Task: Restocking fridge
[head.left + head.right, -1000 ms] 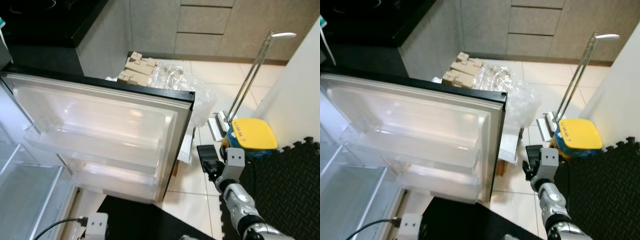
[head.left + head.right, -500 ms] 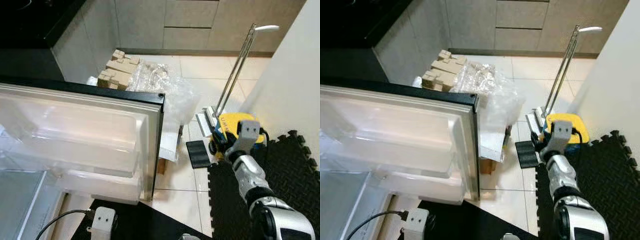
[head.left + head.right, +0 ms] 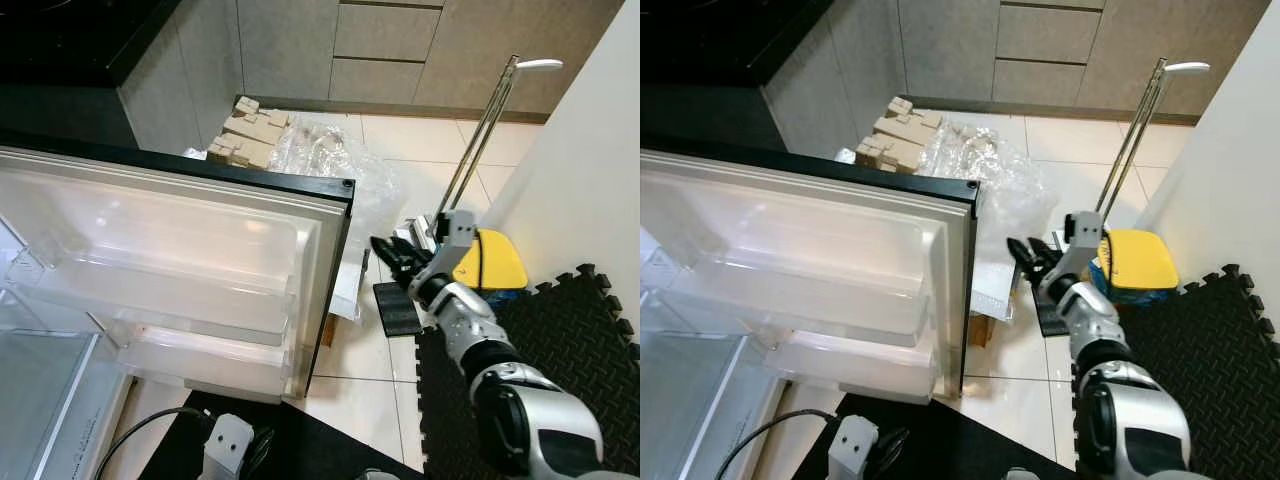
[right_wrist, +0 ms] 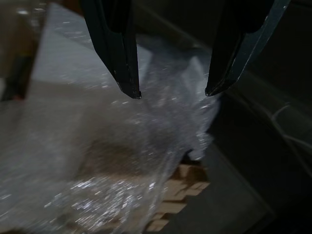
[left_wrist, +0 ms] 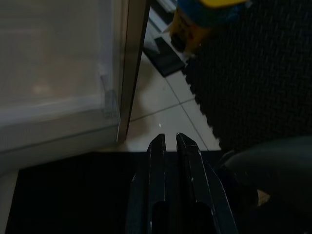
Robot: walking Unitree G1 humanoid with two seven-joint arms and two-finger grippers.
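The fridge door (image 3: 190, 250) stands wide open on the left, and its clear door shelves (image 3: 170, 300) hold nothing. My right gripper (image 3: 388, 254) is raised beside the door's black outer edge (image 3: 340, 250), a short gap from it. It is open with nothing between its fingers (image 4: 122, 58). In the right wrist view it points at crumpled clear plastic wrap (image 4: 122, 161) and cardboard behind it. My left gripper (image 5: 169, 139) hangs low by the door's bottom corner, shut and empty, over a dark surface.
Clear plastic wrap (image 3: 335, 165) and stacked cardboard pieces (image 3: 248, 130) lie on the tile floor behind the door. A yellow-topped bucket (image 3: 492, 265) beside a metal-poled stand is at the right. Black foam mat (image 3: 575, 340) covers the right floor. The white piece below is part of my left wrist.
The camera has turned slightly. My right arm swung left from in front of the yellow bucket toward the fridge door's edge, its fingers now pointing left and spread.
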